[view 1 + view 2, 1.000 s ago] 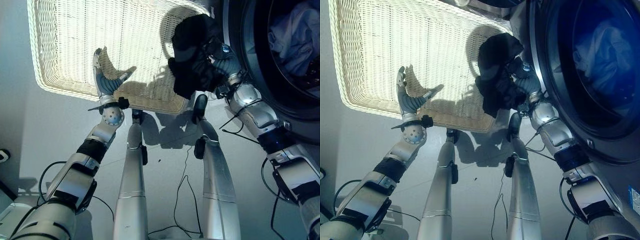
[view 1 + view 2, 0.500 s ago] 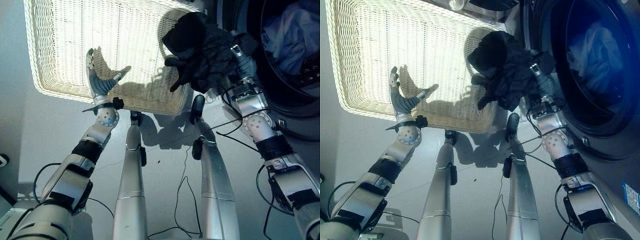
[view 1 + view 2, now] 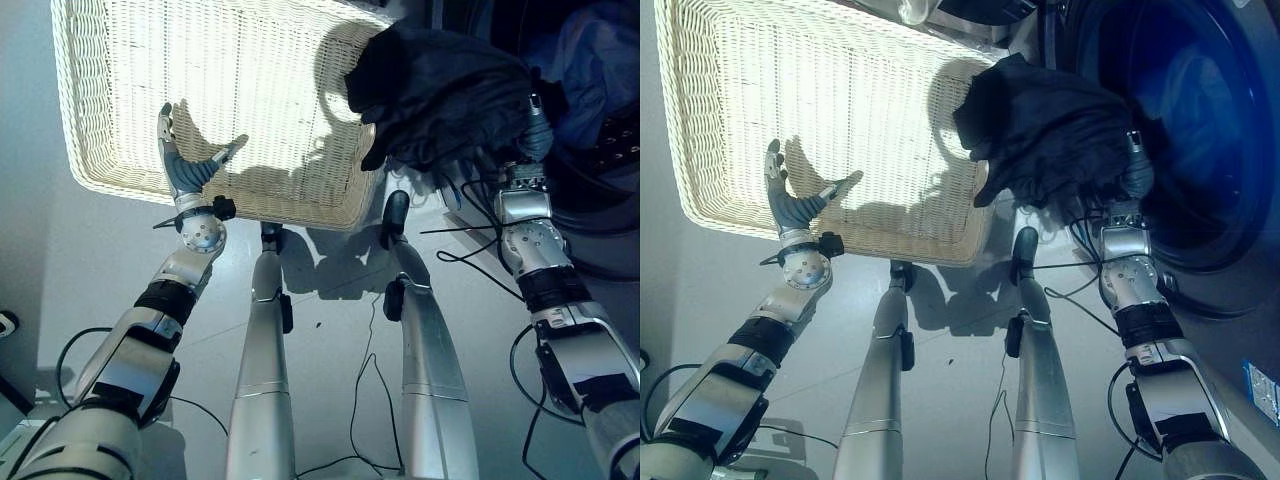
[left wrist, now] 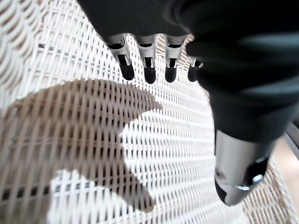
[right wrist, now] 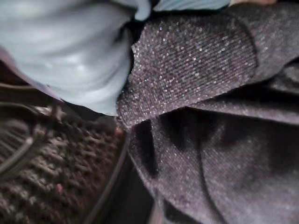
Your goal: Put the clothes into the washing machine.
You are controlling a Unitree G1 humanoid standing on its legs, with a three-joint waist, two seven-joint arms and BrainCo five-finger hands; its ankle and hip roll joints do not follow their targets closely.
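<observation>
Washer [image 3: 1240, 250]: dark round door opening at the right of the head views, drum interior dim. A pale blue cloth [image 3: 600, 60] lies bunched inside the drum; the right wrist view shows a dark, studded drum wall.

Basket [image 3: 90, 120]: large cream wicker basket, rectangular with rounded corners, standing on the floor [image 3: 60, 260] just left of the washer. Its woven base is bare and brightly lit, crossed by shadows.

Garment [image 3: 440, 90]: dark, near-black cloth, heavy and crumpled into broad folds. It is held up in the air at the washer's opening, with its left part over the basket's right corner and its right part at the drum mouth. Loose ends hang from its lower edge. In the right wrist view the weave is a fine dark knit with small light flecks, and it lies against the blue-grey right hand.

Right hand [image 3: 536, 135]: raised at the rim of the opening, with the dark garment draped over it. Its fingers are in the cloth, mostly closed and gripping it.

Left hand [image 3: 185, 170]: held up over the basket's near edge, palm open, fingers [image 4: 148, 72] straight and spread, thumb out to the side, holding nothing. It is apart from the garment.
</observation>
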